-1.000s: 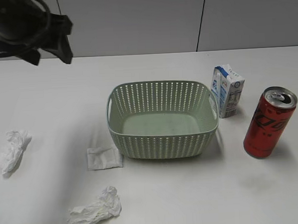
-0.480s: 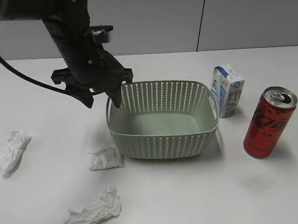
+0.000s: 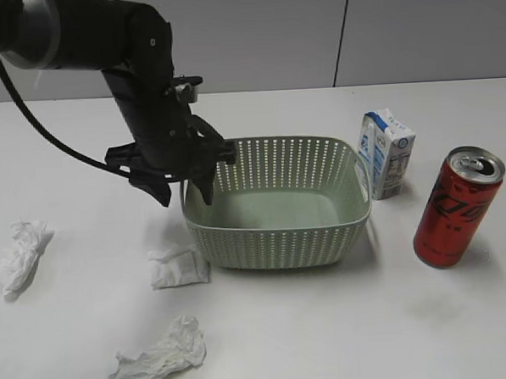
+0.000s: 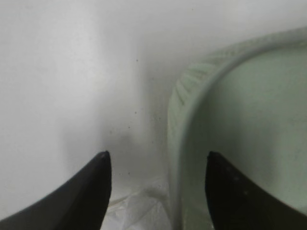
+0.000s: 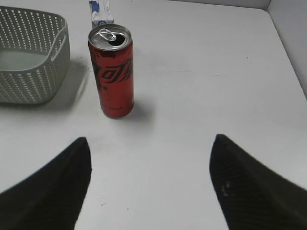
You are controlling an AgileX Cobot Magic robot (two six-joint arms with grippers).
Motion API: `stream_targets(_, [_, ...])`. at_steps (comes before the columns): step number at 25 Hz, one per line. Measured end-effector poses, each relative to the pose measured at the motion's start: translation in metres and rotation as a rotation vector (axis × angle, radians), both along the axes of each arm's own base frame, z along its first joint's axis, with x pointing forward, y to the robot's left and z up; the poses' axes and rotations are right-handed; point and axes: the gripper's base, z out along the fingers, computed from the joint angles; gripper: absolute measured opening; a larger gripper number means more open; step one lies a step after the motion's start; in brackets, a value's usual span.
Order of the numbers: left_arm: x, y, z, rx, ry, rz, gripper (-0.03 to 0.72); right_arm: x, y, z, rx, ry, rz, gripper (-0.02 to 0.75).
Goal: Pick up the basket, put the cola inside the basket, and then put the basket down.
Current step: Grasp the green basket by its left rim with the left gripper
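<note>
Left gripper [image 3: 188,189] – jaws spread – straddles the pale sage-green perforated plastic basket [image 3: 277,202] rim; right gripper [image 5: 148,179] spread near the tall red cola can [image 5: 111,71].

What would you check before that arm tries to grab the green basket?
1. Left gripper open: ok, jaws spread.
2. Jaws straddle the basket rim: ok, one finger inside, one outside in the left wrist view.
3. Rim already held: not ok, nothing is pinched.
4. Basket empty: ok, only bare bottom shows.
5. Can upright and apart from the basket: ok.
6. Right gripper open, nothing in it: ok.
</note>
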Motion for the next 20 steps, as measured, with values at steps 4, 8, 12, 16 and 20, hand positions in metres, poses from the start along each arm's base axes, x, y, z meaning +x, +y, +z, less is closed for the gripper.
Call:
stream_targets(4, [0.0, 0.0, -0.0004, 0.0, 0.003, 0.008, 0.41, 0.0, -0.0001, 0.0, -0.001, 0.0, -0.001, 0.582])
stream_targets(8, [-0.0002, 0.0001, -0.0019, 0.003, 0.01, 0.011, 0.365, 0.0, -0.0001, 0.0, -0.001, 0.0, -0.001, 0.582])
stream_targets(12, [-0.0002, 0.0001, -0.0019, 0.003, 0.01, 0.011, 0.309, 0.0, -0.0001, 0.0, -0.001, 0.0, -0.001, 0.582])
stream_targets(16, [-0.0005, -0.0007, -0.0017, -0.006, 0.014, 0.016, 0.104, 0.0, -0.0001, 0.0, -0.001, 0.0, -0.001, 0.582])
stream_targets(20, [-0.0009, -0.0021, -0.0015, -0.021, 0.021, 0.026, -0.001, 0.0, -0.0001, 0.0, -0.001, 0.0, -0.001, 0.582])
